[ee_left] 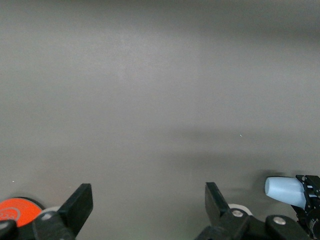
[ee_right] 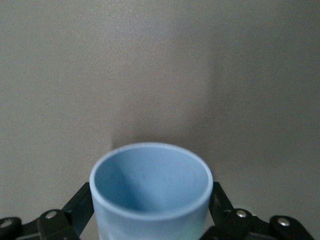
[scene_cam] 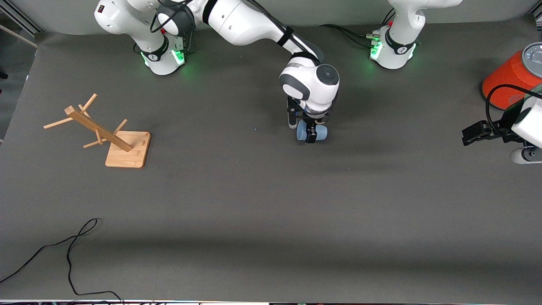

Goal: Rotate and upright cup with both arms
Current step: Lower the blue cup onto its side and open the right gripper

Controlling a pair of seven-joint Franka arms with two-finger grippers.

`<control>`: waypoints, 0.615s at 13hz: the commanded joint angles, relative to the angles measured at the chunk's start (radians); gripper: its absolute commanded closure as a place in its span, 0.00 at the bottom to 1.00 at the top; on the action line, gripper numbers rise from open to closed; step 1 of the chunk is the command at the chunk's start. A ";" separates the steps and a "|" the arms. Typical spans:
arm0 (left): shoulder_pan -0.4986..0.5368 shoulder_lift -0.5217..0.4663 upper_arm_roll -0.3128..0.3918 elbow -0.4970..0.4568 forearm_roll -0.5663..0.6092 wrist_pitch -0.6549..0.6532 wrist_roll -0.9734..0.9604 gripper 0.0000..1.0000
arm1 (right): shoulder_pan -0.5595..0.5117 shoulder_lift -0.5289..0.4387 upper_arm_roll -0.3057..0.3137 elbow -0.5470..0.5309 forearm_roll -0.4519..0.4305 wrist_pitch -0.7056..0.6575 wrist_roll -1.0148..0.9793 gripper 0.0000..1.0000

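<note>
I see the right end effector [scene_cam: 310, 132] near the middle of the worktop [scene_cam: 271, 212], opening around the light-blue cup [scene_cam: 312, 131]. The cup lies on its side between the two fingers [ee_right: 75, 207], one beside each wall (its open mouth faces my right wrist camera). The left end effector [ee_left: 147, 202] waits with its fingers spread wide, holding nothing, next to the orange-red cylinder [scene_cam: 510, 78] at the left arm's end. The wooden rack [scene_cam: 108, 135] stands toward the right arm's end.
</note>
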 commanded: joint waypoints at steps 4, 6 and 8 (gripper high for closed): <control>0.016 -0.003 0.011 0.041 -0.006 -0.014 0.016 0.00 | 0.001 0.017 -0.012 0.040 -0.006 0.001 0.023 0.00; 0.041 -0.007 0.011 0.047 -0.009 -0.037 0.021 0.00 | -0.001 -0.012 -0.012 0.040 -0.006 -0.021 0.015 0.00; 0.035 -0.001 0.009 0.046 -0.005 -0.046 0.028 0.00 | -0.007 -0.076 -0.009 0.040 0.002 -0.102 -0.005 0.00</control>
